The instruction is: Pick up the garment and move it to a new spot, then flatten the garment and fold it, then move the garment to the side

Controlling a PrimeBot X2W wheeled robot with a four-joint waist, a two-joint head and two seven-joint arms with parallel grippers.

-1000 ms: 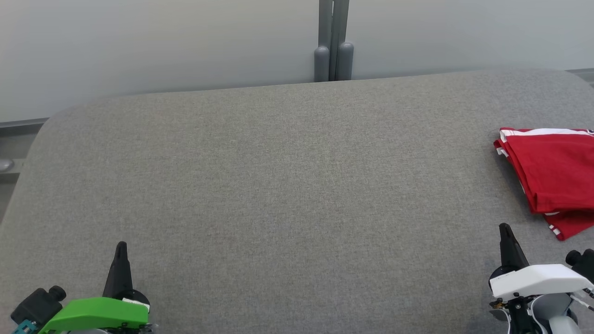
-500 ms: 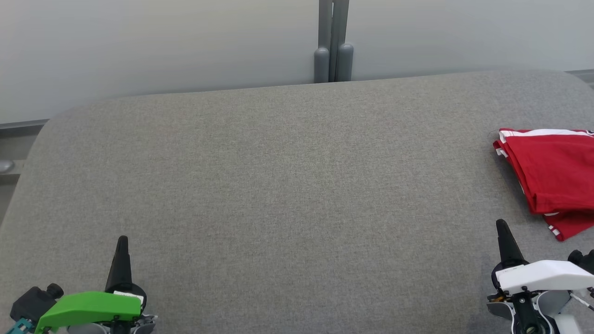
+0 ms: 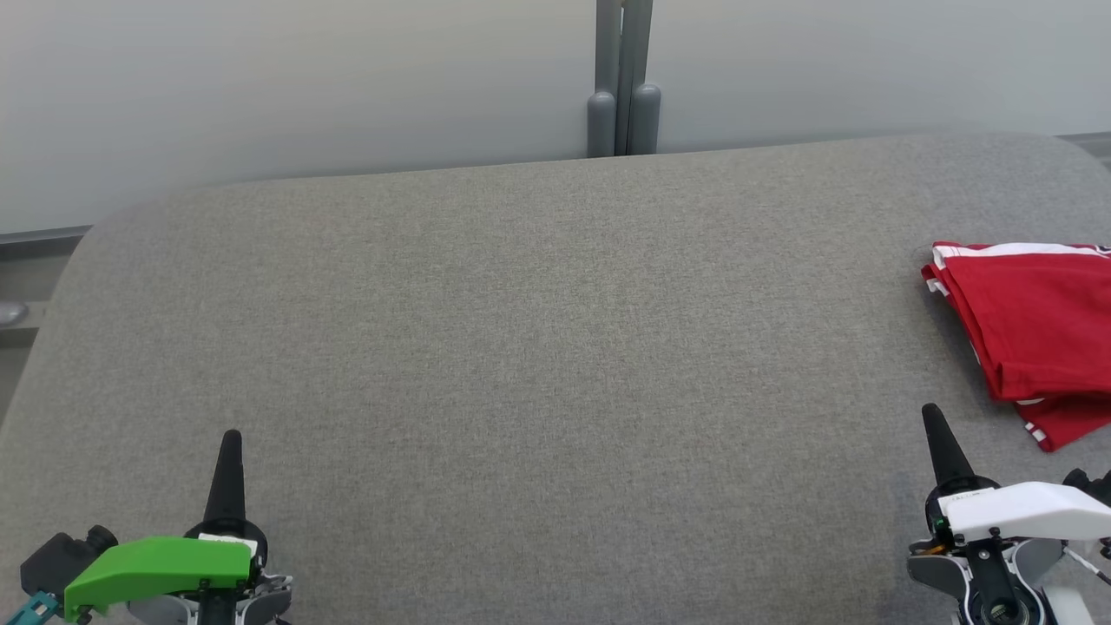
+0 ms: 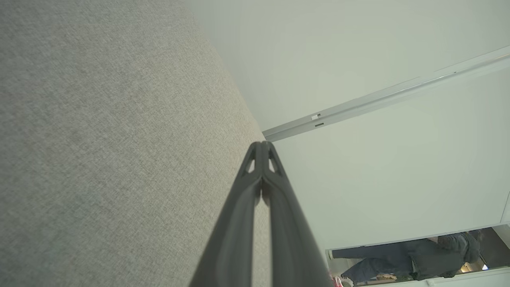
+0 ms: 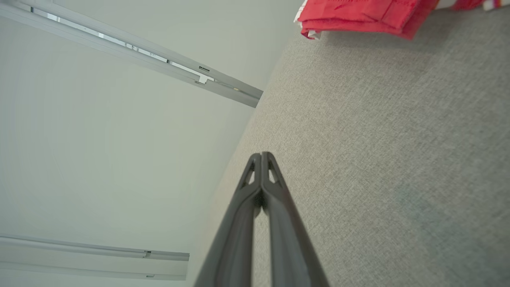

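Now you have the red garment (image 3: 1033, 325) lying folded in a neat stack with white trim at the far right of the grey fabric-covered surface (image 3: 521, 347), partly cut off by the edge of the head view. In the right wrist view it sits well ahead of the fingers, flat on the cloth, its layered edges facing the camera.

Your left gripper (image 3: 230, 443) hovers above the near left of the surface, and your right gripper (image 3: 933, 417) at the near right, near the garment but apart from it. Both have their fingers pressed together with nothing between them, which the wrist views show plainly.

By my reading, you are at the end of the last step: the garment looks folded and set to the side, and the middle of the surface lies bare.

What comes next asks little of you. If you judge the placement good, keep both arms low and clear of the stack. If you want it further aside, spread the right fingers first and approach the near corner from above.
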